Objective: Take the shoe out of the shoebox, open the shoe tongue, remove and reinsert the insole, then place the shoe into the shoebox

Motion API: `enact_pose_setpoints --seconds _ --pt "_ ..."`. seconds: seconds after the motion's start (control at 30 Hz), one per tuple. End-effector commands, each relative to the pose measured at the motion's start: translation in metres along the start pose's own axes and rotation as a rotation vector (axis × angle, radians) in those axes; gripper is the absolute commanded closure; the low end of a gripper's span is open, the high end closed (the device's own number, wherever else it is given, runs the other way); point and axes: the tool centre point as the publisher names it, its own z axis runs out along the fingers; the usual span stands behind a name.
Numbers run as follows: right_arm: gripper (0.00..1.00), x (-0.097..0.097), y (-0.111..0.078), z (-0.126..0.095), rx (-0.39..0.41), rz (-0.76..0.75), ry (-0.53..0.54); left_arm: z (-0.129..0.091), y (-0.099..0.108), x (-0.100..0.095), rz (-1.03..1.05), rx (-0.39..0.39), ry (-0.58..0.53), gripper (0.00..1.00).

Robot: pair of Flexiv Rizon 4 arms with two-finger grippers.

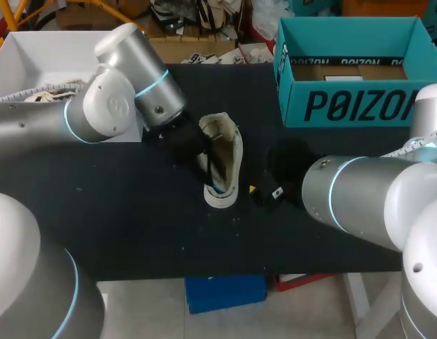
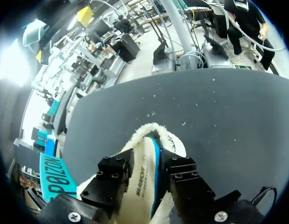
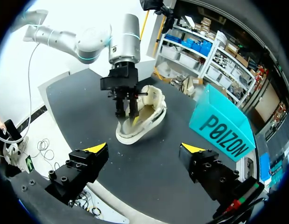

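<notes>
The cream shoe (image 1: 229,141) sits near the centre of the head view on the black worktop (image 1: 119,226), with the left gripper (image 2: 153,161) pinching a cream part of it. The right gripper (image 3: 144,148) is spread wide just right of the shoe, and the teal shoebox (image 1: 345,106) stands at upper right.

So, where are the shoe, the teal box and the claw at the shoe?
shoe (image 1: 236,155), head view, pale outer side.
teal box (image 1: 345,106), head view, front wall.
left claw (image 2: 146,165), left wrist view, midway between its fingertips.

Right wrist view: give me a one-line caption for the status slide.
Left gripper shut on the cream shoe on the black table; right gripper open facing it, teal shoebox nearby.
</notes>
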Motion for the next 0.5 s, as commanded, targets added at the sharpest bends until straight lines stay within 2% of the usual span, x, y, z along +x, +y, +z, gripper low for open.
enact_pose_setpoints --seconds 0.03,0.23,0.33,0.4,0.5 --pt "0.0 0.003 -0.006 -0.006 -0.015 0.001 -0.004 -0.024 -0.005 -0.002 0.008 0.01 0.003 0.4" --pt "0.0 0.003 -0.006 -0.006 -0.015 0.001 -0.004 -0.049 -0.02 -0.014 0.043 0.026 -0.004 0.42" --pt "0.0 0.003 -0.006 -0.006 -0.015 0.001 -0.004 -0.053 -0.021 -0.017 0.059 0.013 0.005 0.48" --pt "0.0 0.003 -0.006 -0.006 -0.015 0.001 -0.004 -0.053 -0.02 -0.018 0.072 -0.01 0.038 0.65" --pt "0.0 0.003 -0.006 -0.006 -0.015 0.001 -0.004 -0.05 -0.017 -0.016 0.097 -0.054 0.094 0.96"
